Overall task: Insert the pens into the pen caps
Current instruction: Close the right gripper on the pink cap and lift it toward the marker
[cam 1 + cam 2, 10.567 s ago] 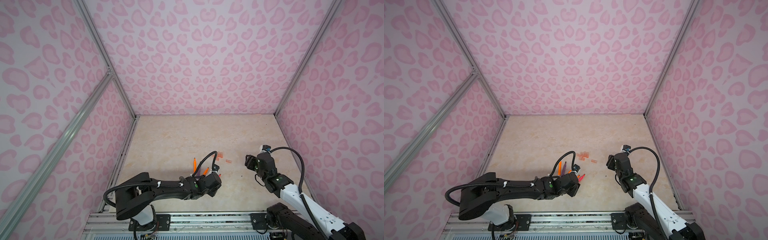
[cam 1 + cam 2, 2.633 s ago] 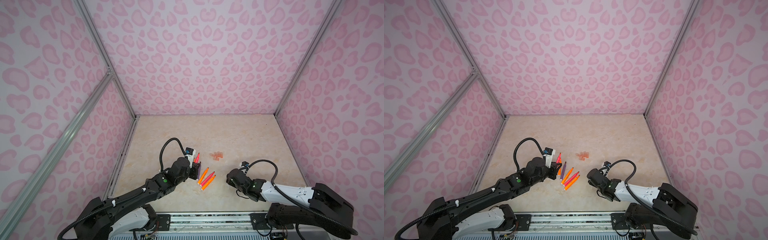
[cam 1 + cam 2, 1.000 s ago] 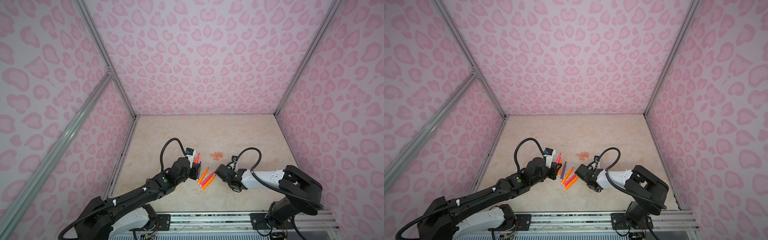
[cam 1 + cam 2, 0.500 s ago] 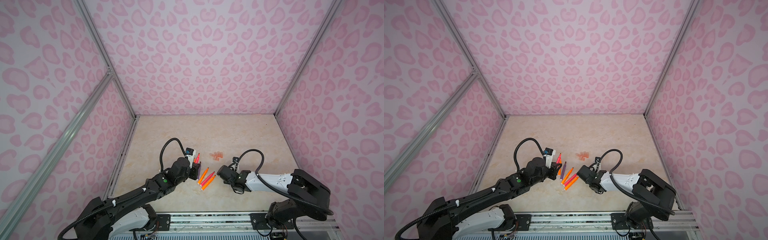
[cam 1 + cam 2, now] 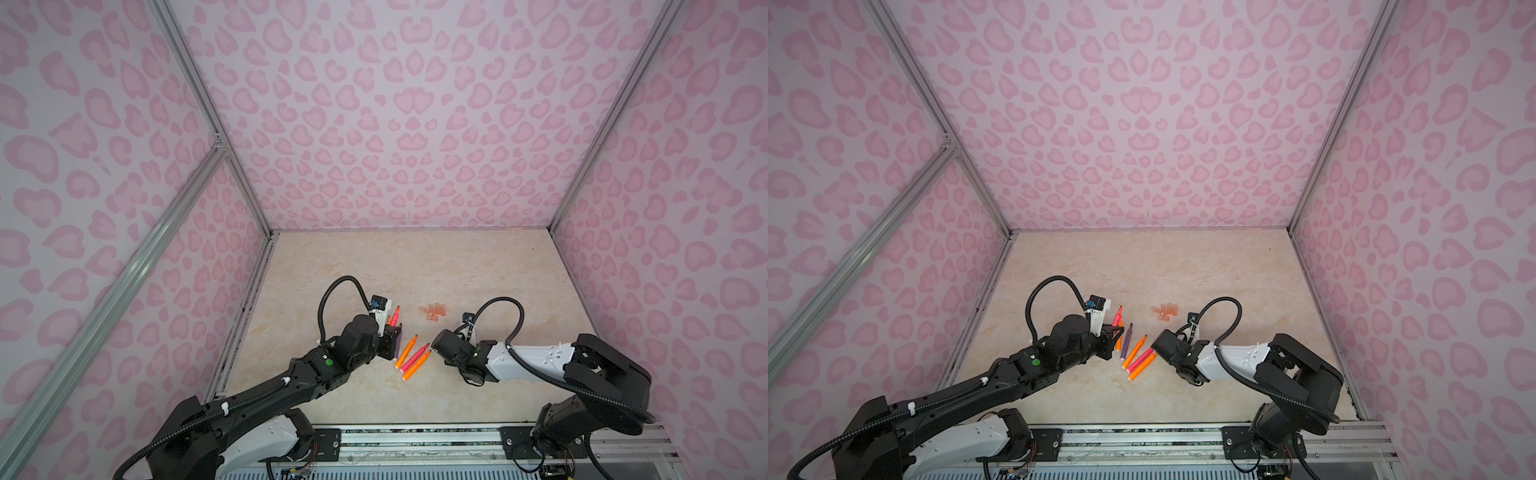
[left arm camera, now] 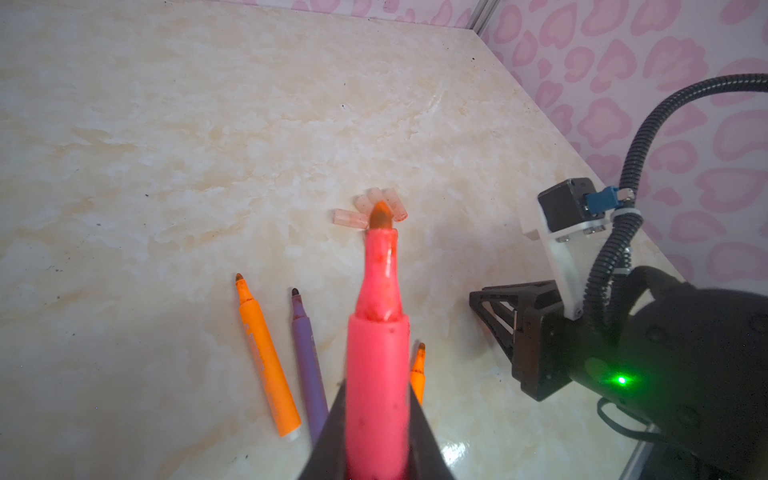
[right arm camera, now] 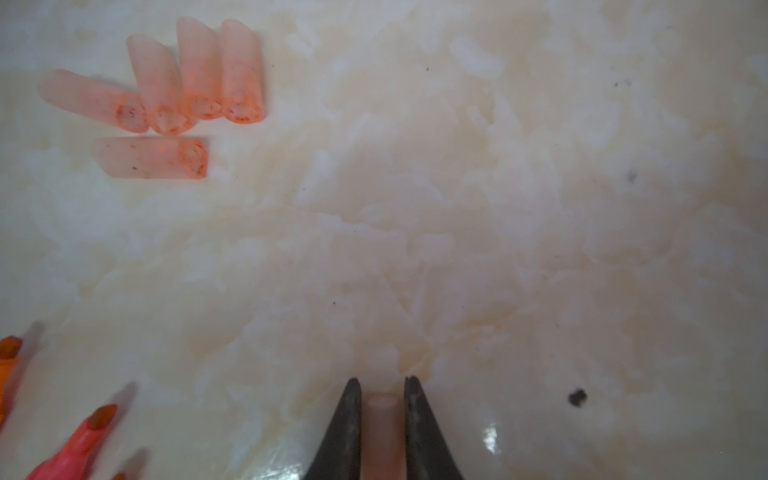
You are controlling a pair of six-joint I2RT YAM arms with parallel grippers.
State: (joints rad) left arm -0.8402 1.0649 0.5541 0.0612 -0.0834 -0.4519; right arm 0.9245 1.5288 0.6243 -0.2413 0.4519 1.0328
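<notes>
My left gripper (image 6: 376,401) is shut on a pink-red pen (image 6: 377,332), also seen raised with its dark tip pointing up and away (image 5: 395,313) (image 5: 1118,316). My right gripper (image 7: 383,384) is closing on a pale translucent pen cap (image 7: 383,419). In both top views it sits low over the table (image 5: 439,345) (image 5: 1158,343), just right of the loose pens. Those pens lie side by side: purple (image 5: 1126,338), orange (image 5: 1136,348), pink-red (image 5: 1143,358), orange (image 5: 1139,372). Several pen caps (image 5: 434,311) (image 7: 166,95) lie clustered behind them.
The marble-look table (image 5: 478,270) is boxed in by pink patterned walls on three sides, with a metal rail (image 5: 415,436) along the front edge. A further orange pen (image 6: 266,357) lies close beside my left gripper.
My right arm has moved down and sideways, and its gripper is now by the pens' tips. The left arm with its pink-red pen has moved up and sideways.
</notes>
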